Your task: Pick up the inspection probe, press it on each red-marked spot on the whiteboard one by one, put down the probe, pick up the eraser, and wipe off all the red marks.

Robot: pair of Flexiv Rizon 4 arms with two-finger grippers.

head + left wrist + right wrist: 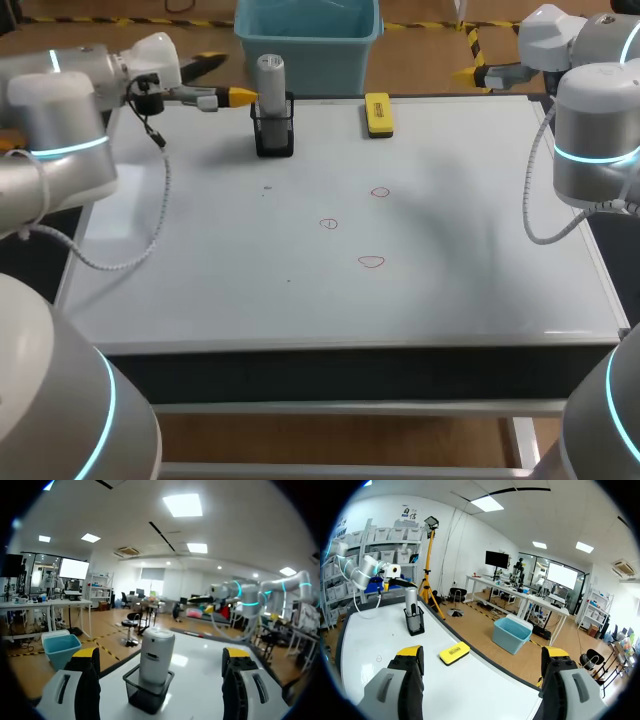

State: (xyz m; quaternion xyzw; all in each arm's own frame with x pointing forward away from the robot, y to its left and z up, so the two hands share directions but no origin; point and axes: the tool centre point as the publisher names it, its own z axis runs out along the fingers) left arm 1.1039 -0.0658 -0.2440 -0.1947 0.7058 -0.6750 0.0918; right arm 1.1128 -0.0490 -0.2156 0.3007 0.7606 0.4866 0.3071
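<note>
The grey cylindrical probe stands upright in a black mesh holder at the far left of the whiteboard. My left gripper hovers open just left of the probe. In the left wrist view the probe stands a little ahead of that gripper, untouched. The yellow eraser lies at the far middle edge. Three small red marks sit near the board's centre. My right gripper is open, raised past the far right corner. The right wrist view shows the eraser ahead of its gripper.
My left arm's grey cable hangs in a loop over the board's left side. My right arm's cable droops by the right edge. A tiny dark speck sits below the holder.
</note>
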